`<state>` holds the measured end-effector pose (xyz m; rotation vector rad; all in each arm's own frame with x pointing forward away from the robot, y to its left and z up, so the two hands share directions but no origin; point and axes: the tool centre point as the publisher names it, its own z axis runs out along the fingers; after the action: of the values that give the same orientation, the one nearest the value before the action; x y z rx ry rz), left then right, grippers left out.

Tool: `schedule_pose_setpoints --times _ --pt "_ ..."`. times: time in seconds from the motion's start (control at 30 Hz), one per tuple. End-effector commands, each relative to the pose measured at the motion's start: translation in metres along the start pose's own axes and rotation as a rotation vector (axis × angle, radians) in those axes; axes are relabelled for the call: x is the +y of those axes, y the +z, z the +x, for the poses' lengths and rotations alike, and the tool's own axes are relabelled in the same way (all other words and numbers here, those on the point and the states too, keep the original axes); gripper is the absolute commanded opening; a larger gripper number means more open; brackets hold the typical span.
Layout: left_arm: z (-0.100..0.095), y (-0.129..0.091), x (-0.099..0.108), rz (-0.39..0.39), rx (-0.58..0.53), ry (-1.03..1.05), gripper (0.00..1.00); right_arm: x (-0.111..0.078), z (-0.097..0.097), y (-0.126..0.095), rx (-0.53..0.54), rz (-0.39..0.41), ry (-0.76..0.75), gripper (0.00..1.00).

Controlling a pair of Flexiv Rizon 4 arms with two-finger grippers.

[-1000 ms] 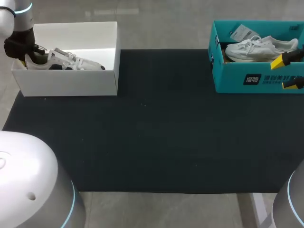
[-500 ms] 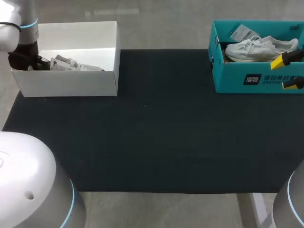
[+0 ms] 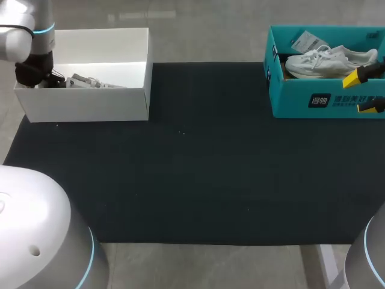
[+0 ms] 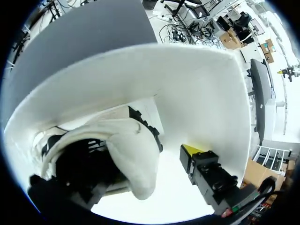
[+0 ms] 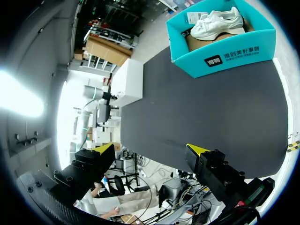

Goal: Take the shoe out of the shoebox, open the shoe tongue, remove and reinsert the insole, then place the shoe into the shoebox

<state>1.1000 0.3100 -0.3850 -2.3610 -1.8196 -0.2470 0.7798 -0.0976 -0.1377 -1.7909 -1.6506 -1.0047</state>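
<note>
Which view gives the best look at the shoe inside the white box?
The left wrist view: the shoe fills it, close up. The head view shows only its top above the white box wall. The right wrist view shows just the distant box.

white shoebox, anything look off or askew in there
Nothing stands out. The shoe lies low inside the white shoebox, with the left gripper at its heel end. The box stands upright with undented walls, and no spill or damage shows.
</note>
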Motion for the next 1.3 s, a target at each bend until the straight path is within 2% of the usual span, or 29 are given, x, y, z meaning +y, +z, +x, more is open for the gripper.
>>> schedule_pose_setpoints --times 0.03,0.1,0.43,0.87,1.07,1.3 --pt "0.005 -0.029 -0.008 -0.019 -0.033 0.004 1.00 0.000 0.000 0.000 -0.002 -0.001 0.001 1.00" --pt "0.005 -0.043 -0.009 -0.006 -0.076 -0.009 1.00 0.000 0.000 0.000 -0.002 -0.001 0.001 1.00" --pt "0.004 -0.118 -0.014 0.002 -0.128 -0.165 1.00 0.000 0.000 0.000 -0.002 -0.001 0.001 1.00" --pt "0.005 -0.205 -0.034 -0.054 -0.228 -0.298 1.00 0.000 0.000 0.000 -0.002 -0.001 0.001 1.00" --pt "0.004 -0.235 -0.049 -0.035 -0.253 -0.384 1.00 0.000 0.000 0.000 -0.002 -0.001 0.001 1.00" --pt "-0.010 -0.266 -0.068 -0.034 -0.264 -0.464 1.00 0.000 0.000 0.000 -0.002 -0.001 0.001 1.00"
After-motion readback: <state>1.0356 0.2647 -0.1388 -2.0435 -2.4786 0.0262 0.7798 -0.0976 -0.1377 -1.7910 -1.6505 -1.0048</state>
